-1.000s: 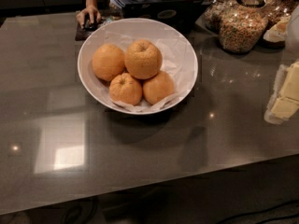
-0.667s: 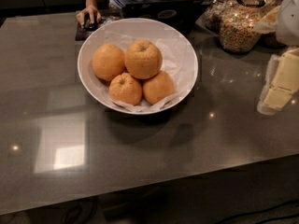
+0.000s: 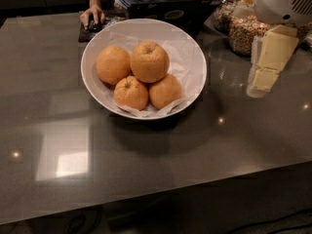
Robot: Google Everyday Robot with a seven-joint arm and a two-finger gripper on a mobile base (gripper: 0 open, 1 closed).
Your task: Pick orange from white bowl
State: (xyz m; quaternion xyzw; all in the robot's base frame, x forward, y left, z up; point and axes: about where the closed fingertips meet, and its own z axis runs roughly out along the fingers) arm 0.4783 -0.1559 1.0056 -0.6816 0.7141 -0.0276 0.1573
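Your tool hangs at the right edge of the view, above the bench and well to the right of the white bowl. It is fully open.

The orange you want is the biggest one. It sits at the back middle of the bowl, riding a little higher than the rest, with its stem dimple facing up. Judge it firm and fairly heavy for its size, with pebbly skin that should give decent grip. Being round, it may roll or squirt out of an off-centre pinch. Take it from above, across its widest girth, and close gently.

Three smaller oranges crowd it. One touches on the left and two sit in front, so side clearance is tight there. The rear and right flanks look freer. The crinkled paper liner could snag or lift.

Between the tool and the bowl the bench is bare. Jars of grain stand just behind the tool. Beyond the bowl are a laptop and a person's hand.
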